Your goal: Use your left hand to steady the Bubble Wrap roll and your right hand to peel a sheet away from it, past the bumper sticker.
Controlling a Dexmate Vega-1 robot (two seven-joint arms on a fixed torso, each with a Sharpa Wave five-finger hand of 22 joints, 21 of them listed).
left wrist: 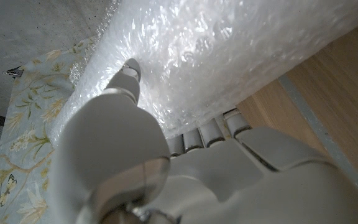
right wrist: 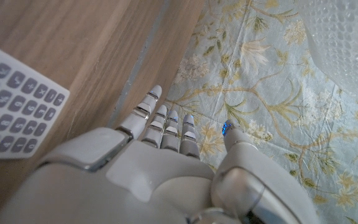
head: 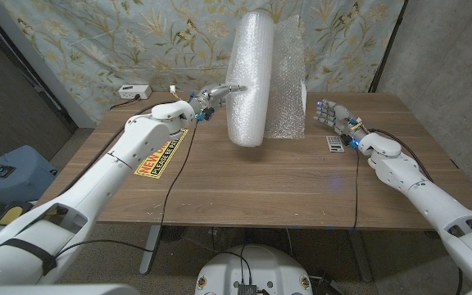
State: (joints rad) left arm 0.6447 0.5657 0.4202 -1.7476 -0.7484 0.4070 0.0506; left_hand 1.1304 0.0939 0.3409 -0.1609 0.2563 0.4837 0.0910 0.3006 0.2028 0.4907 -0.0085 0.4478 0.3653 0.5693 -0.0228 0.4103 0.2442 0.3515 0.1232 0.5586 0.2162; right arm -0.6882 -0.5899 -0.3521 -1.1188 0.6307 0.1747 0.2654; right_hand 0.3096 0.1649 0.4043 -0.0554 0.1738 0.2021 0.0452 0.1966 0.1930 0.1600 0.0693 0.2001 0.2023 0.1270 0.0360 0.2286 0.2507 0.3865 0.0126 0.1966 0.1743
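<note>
Bubble Wrap roll: tall clear plastic roll, upright so we can peel.
Left hand: our fingers grip its side.
Right hand: open, empty, near loose sheet.

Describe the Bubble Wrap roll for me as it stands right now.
The Bubble Wrap roll is a thick cylinder of clear, shiny bubbled plastic, standing on end near the table's far middle and leaning slightly. A loose sheet already hangs free on its right side, reaching down to the wooden table. The left robot hand grips the roll's left side; the left wrist view shows its fingers pressed against the wrap. The right robot hand is apart from it, open.
</note>
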